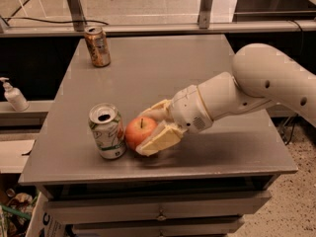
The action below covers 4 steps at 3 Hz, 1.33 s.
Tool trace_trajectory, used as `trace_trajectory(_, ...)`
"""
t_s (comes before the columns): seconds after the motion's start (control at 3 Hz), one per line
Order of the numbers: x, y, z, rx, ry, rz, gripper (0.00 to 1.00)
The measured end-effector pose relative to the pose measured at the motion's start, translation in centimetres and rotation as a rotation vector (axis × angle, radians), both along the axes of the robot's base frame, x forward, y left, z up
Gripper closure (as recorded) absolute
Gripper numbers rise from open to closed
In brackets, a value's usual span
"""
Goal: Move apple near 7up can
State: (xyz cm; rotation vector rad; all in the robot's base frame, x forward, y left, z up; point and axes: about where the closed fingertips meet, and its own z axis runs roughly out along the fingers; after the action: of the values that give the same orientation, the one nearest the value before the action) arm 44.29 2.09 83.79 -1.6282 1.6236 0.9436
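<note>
The red-orange apple [139,132] with a short dark stem sits low at the grey table's [163,73] front left, right beside the 7up can [107,131], almost touching it. The can is white with green and red markings, upright, its silver top open. My gripper [150,131] reaches in from the right and its cream fingers [160,139] are shut on the apple, one behind it and one in front. The white arm stretches back to the right edge.
An orange-brown can [97,46] stands at the table's far left corner. A white pump bottle [14,96] stands on a lower shelf to the left. A metal rail runs behind the table. Drawers sit below the front edge.
</note>
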Motion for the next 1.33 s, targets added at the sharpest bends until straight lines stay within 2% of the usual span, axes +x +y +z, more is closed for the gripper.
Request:
trace_trajectory(0.33, 0.15, -0.01, -0.72, -0.012, -0.005, 0.010, 0.85)
trace_trajectory(1.33, 0.45, -0.40, -1.00, -0.017, -0.011, 0.012, 0.15)
